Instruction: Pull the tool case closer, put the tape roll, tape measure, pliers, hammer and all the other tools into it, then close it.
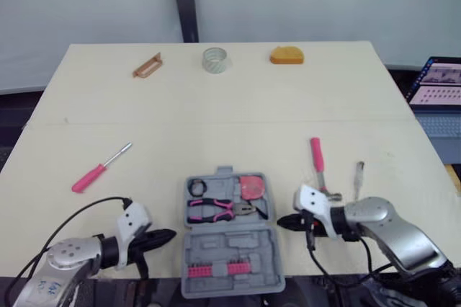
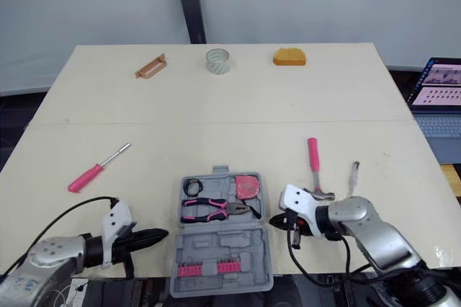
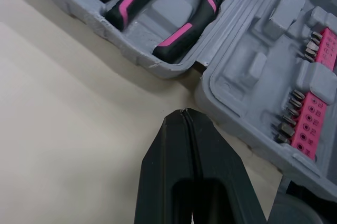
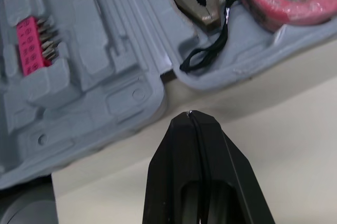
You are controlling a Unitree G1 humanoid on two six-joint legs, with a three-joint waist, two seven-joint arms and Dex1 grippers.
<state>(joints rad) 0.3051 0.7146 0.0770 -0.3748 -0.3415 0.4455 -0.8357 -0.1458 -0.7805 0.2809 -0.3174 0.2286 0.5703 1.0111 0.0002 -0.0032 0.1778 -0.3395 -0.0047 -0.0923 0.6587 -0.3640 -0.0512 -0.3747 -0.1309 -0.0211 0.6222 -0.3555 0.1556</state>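
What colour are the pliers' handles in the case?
Black and pink; the pliers show best in left wrist view.

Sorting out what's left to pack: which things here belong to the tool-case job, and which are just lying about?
Job: tool case, pliers, black tape roll, pink tape measure, hammer, screwdriver, small metal tool.
Lying about: laptop; probably the clear tape roll, orange object, brown piece.

- tool case [image 1: 229,251]: grey, open flat, centre of the near table edge; pink bit strip [image 1: 222,269] in near half
- far half holds black tape roll [image 1: 197,187], pink/black pliers [image 1: 216,210], pink tape measure [image 1: 251,187]
- hammer [image 1: 318,163]: pink handle, flat on table, just right of case
- pink screwdriver [image 1: 99,168]: on table, well left of case
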